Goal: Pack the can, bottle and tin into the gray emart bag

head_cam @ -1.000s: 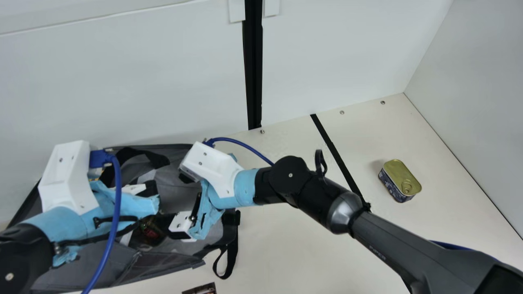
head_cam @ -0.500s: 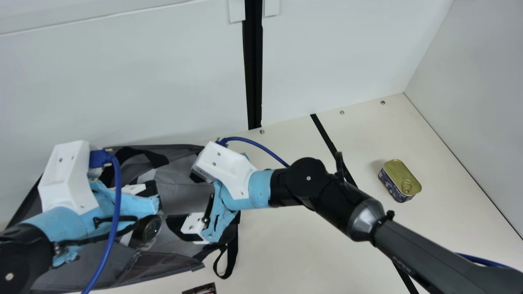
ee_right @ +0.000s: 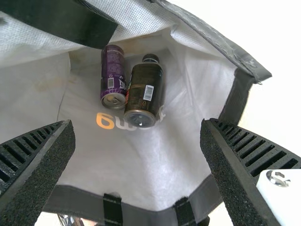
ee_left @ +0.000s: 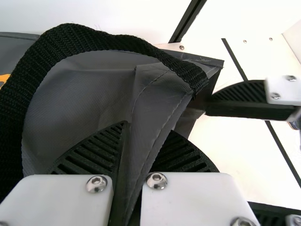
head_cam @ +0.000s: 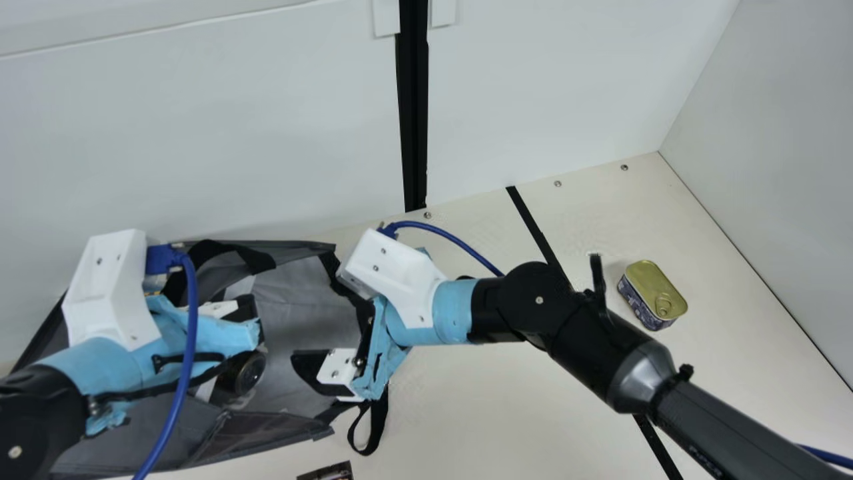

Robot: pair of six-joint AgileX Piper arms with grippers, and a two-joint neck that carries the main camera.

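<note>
Got the right gripper [head_cam: 320, 330] at the right-hand end of the gray emart bag [head_cam: 266, 427] in the main view, over the mouth with ribbed fingers spread wide. Got the left gripper [head_cam: 248, 320] farther left, pinching a fold of bag fabric, right beside a looped black handle [ee_left: 47, 52] in its wrist view. Looking into the bag from the right wrist, can see the purple can [ee_right: 113, 77] and the dark bottle [ee_right: 145, 89] side by side on the pale lining, with long axes close to parallel, just a bit off from each other. Pull-tab end of the can and base of the bottle both toward the right gripper, bottle cap aimed away from it. As for the tin [head_cam: 652, 293], out on the table [head_cam: 466, 413] to the right of the bag, past a black strip [head_cam: 533, 223]. Sitting flat, gold lid up, long axis on a slant from upper left to lower right in the main view, ring-pull end at the lower right. Also a printed item [head_cam: 326, 472] cut off at the bottom edge, near the bag.
</note>
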